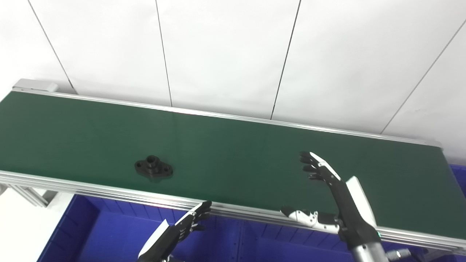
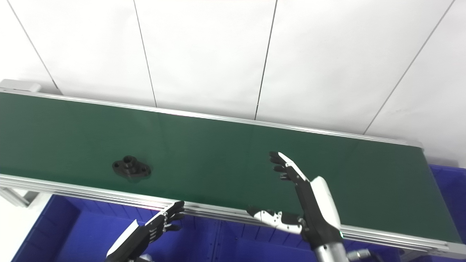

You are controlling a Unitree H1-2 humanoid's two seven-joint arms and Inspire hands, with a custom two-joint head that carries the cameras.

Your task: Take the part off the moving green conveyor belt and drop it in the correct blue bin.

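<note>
A long green conveyor belt (image 1: 233, 153) with silver aluminium rails runs before a white panelled wall (image 1: 225, 54). A black flanged part (image 1: 153, 167) lies on the belt near its front edge, left of centre. The right robot hand (image 1: 329, 196) is spread above the belt, empty. The left robot hand (image 1: 189, 222), fingers extended, hovers over the blue bin (image 1: 102, 233) below
</note>
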